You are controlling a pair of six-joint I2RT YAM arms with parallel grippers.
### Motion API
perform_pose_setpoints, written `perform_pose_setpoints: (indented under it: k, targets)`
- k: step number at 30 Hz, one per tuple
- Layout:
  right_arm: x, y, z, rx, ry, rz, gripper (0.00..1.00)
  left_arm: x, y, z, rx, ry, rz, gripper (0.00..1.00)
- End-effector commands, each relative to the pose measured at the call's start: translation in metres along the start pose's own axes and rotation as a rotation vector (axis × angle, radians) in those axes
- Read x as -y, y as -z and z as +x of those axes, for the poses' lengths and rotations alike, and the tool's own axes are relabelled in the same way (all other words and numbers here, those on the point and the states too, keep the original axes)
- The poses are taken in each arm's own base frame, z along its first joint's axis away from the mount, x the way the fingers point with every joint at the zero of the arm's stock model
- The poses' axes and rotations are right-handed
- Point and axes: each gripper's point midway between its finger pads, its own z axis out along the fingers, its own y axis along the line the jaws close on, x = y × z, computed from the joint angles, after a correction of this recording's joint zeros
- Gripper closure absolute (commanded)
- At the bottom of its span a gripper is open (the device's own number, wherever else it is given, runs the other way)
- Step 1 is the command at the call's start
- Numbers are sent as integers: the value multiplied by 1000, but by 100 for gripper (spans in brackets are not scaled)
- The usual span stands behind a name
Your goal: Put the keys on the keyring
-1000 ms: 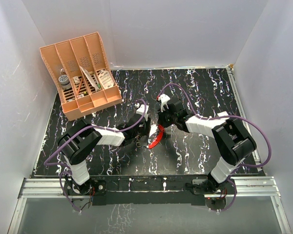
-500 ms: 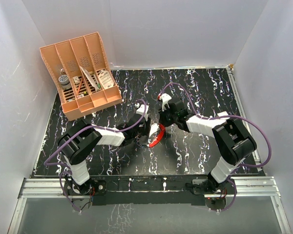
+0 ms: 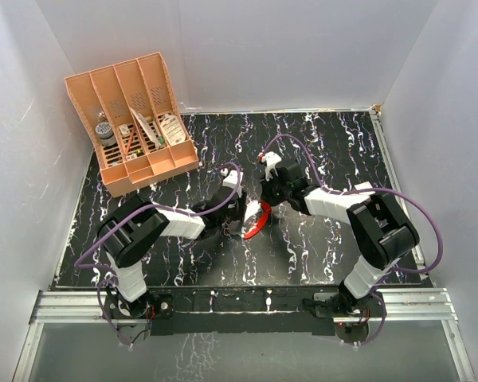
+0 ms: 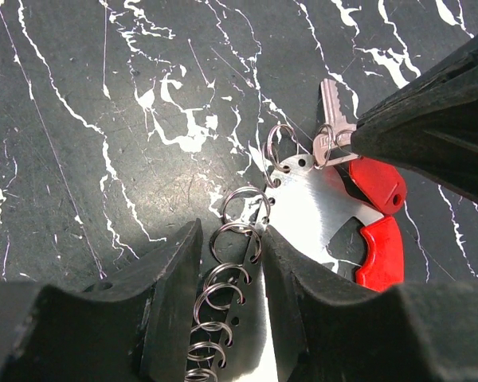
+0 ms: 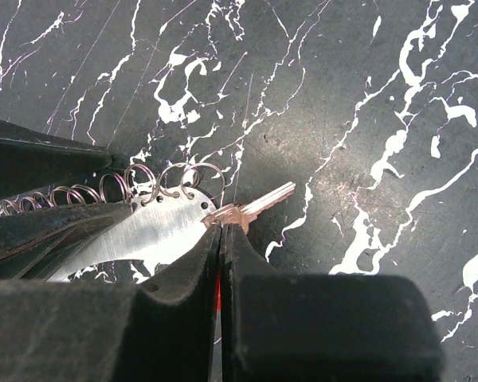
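The keyring (image 4: 319, 211) is a shiny metal plate with a red rim (image 4: 380, 253) and a row of wire rings (image 4: 227, 274) along one edge. My left gripper (image 4: 231, 239) is partly open around that ringed edge. A small metal key (image 5: 253, 208) is pinched by its head in my right gripper (image 5: 221, 227), which is shut, its blade pointing away. The key (image 4: 333, 119) lies at the plate's tip beside the end ring (image 4: 280, 146); whether it is threaded I cannot tell. From above, both grippers meet over the keyring (image 3: 256, 221) at mid-table.
An orange desk organizer (image 3: 135, 123) with small items stands at the back left. White walls close in the black marbled table (image 3: 334, 143) on three sides. Purple cables (image 3: 303, 159) arch over both arms.
The right wrist has shifted slightly to the right with the key. The keyring stays in about the same spot, and both grips are unchanged.
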Motion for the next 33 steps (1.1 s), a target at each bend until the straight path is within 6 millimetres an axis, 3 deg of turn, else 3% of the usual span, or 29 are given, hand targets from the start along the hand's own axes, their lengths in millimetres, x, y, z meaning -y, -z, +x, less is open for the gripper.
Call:
perform_pose_setpoints:
  k: [1,20,26,30,33]
  targets:
    - [4,6,-24,69,-1,21,100,-46,15,101,-317,-91,-140,64]
    - [8,11,-26,68,22,22,100,-51,16,108,-335,-87,-161,64]
    - [-1,13,-24,65,70,-36,100,-49,19,99,-323,-86,-161,64]
    - [-10,12,-20,57,78,-88,100,-43,23,81,-294,-78,-148,63]
    - [-11,11,-18,53,77,-96,100,-36,26,62,-261,-71,-134,57]
